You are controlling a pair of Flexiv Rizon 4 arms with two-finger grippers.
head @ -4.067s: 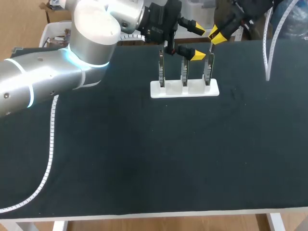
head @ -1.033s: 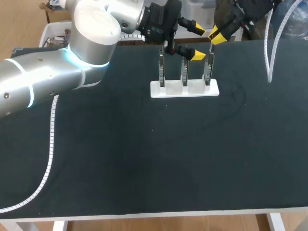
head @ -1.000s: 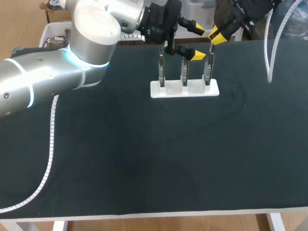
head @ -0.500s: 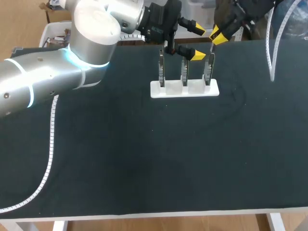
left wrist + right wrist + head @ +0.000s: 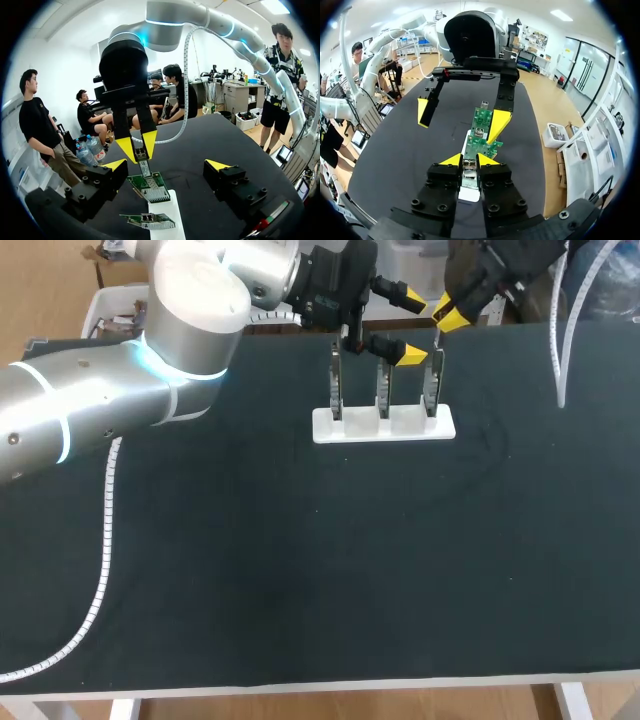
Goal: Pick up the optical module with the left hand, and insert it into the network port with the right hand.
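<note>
Silver metal optical module (image 5: 469,172) is pinched between the right gripper's (image 5: 466,161) closed-in jaws, atop a green circuit board (image 5: 150,186) standing in a white slotted holder (image 5: 385,426). The left gripper (image 5: 166,166) has its jaws spread wide, one on either side of that board.

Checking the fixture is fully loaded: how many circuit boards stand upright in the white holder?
3. The left board at the white holder's left end, the middle board in its centre, the right board at its right end. None appears hidden.
</note>
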